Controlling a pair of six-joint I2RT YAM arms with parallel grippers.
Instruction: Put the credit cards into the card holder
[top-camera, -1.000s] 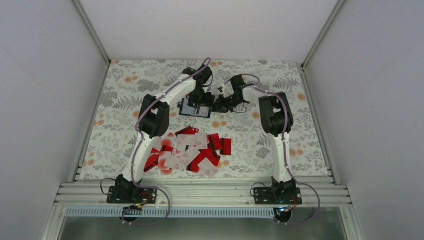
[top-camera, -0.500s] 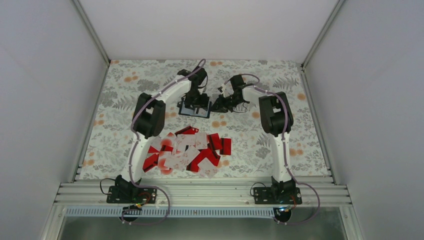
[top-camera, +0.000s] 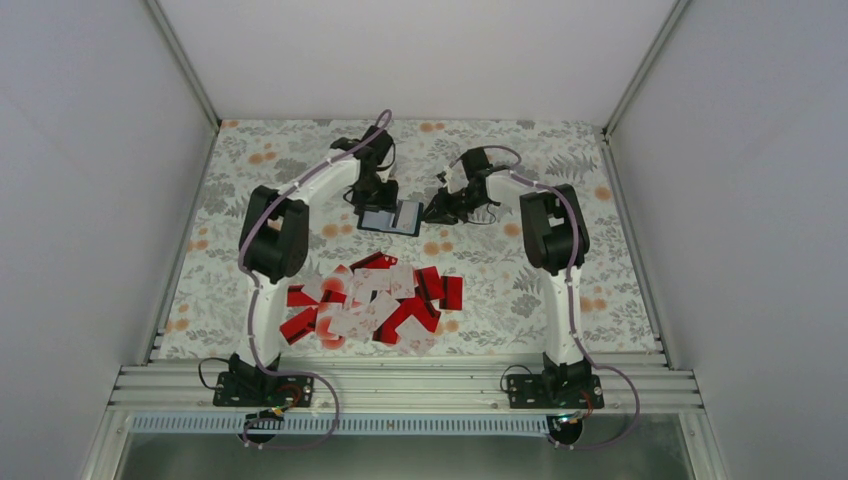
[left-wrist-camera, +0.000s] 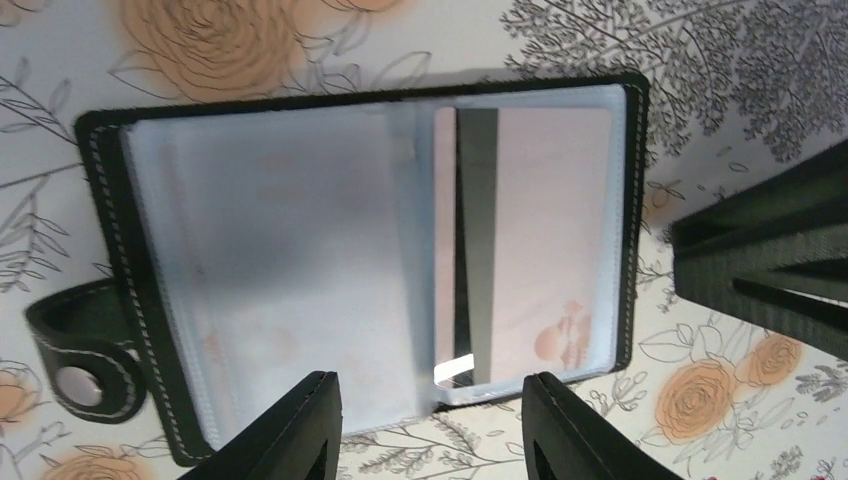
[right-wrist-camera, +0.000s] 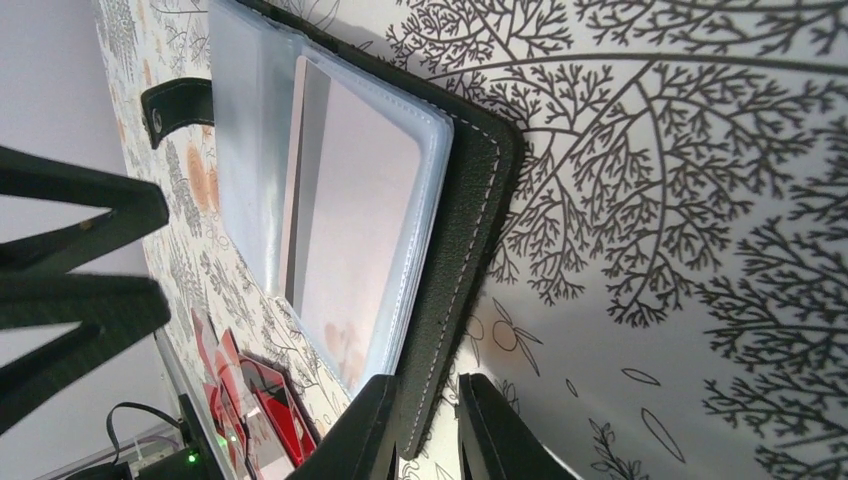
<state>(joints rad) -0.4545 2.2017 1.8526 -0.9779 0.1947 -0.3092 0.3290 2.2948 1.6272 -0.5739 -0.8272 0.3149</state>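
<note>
At the far middle of the table (top-camera: 250, 165), the right gripper (right-wrist-camera: 432, 430) is slightly open and empty just beside the open card holder (top-camera: 392, 218), while the left gripper (left-wrist-camera: 430, 415) hovers spread and empty above, with loose credit cards (top-camera: 375, 300) heaped nearer.

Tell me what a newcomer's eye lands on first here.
The heap of red and white credit cards at the near middle of the table stands out first. Beyond it lies the card holder, open, with one pale card slotted inside. The right end effector is just beside its black edge, holding nothing, and the left end effector hangs open above it.
</note>
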